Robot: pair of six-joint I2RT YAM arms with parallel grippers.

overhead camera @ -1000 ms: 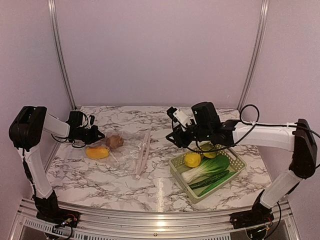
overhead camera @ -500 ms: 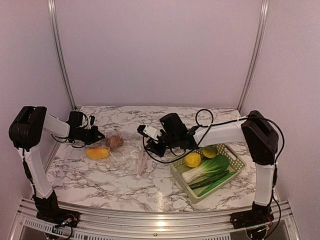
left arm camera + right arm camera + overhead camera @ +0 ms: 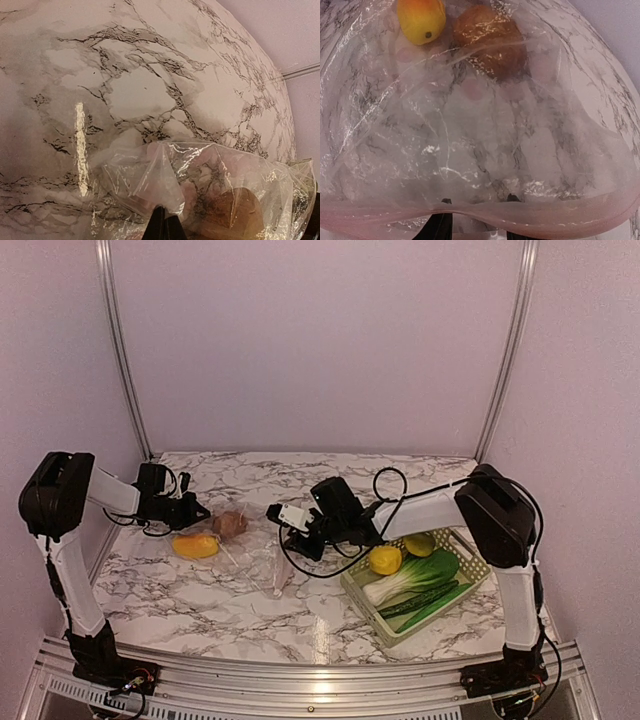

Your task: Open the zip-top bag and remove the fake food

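Note:
The clear zip-top bag (image 3: 255, 543) lies crumpled on the marble at centre left. Inside it are a brown potato (image 3: 229, 524) and an orange-yellow fruit (image 3: 194, 546). My left gripper (image 3: 203, 512) is shut on a fold of the bag's plastic (image 3: 165, 190) at its far left end; the left gripper (image 3: 163, 214) shows as two touching black tips. My right gripper (image 3: 278, 530) is low at the bag's right-hand mouth. In the right wrist view the right gripper (image 3: 480, 199) stands open, the whitish zipper strip (image 3: 545, 220) crossing its fingers, with the potato (image 3: 490, 40) and fruit (image 3: 421, 19) deep inside.
A pale yellow-green lattice basket (image 3: 476, 562) at the right holds a yellow lemon (image 3: 385, 560), a greenish-yellow mango (image 3: 419, 544), a bok choy (image 3: 415, 576) and a dark cucumber (image 3: 428, 602). Walls and metal uprights close in the back and sides.
My right arm swung left from above the basket down to the bag's mouth, and its jaws narrowed. The left arm and the bag's contents stayed put.

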